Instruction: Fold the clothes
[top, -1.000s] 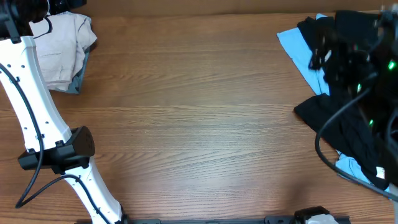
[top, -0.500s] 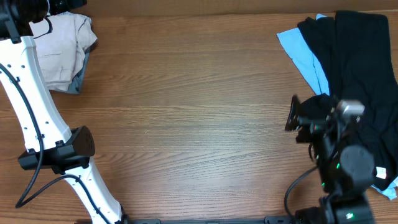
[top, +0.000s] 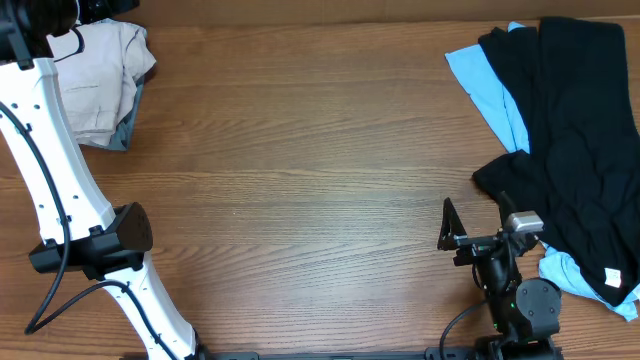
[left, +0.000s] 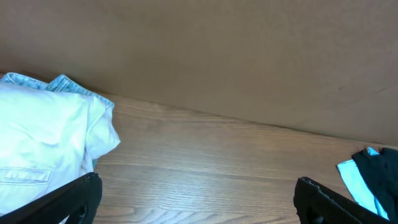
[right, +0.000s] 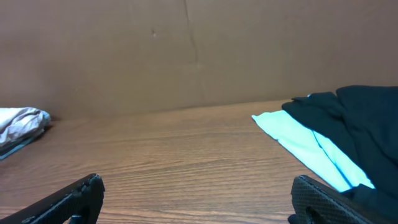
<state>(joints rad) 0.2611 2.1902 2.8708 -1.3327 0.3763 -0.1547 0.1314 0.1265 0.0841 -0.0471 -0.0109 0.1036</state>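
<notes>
With both arms' jaws spread, the right gripper (top: 452, 238) had retreated empty to five o'clock, leaving the rumpled black cloth garment (top: 575, 150) at three o'clock unfolded.

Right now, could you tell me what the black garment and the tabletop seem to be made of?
The black garment looks like soft, matte fabric, possibly cotton, since it lies in limp folds without shine. The tabletop looks like wood or wood-look laminate, with brown grain lines and a smooth, faintly glossy surface.

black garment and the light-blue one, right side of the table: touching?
Touching. The overhead view shows the black garment lying across the light-blue garment, with blue showing along its left edge and again at its lower right.
</notes>
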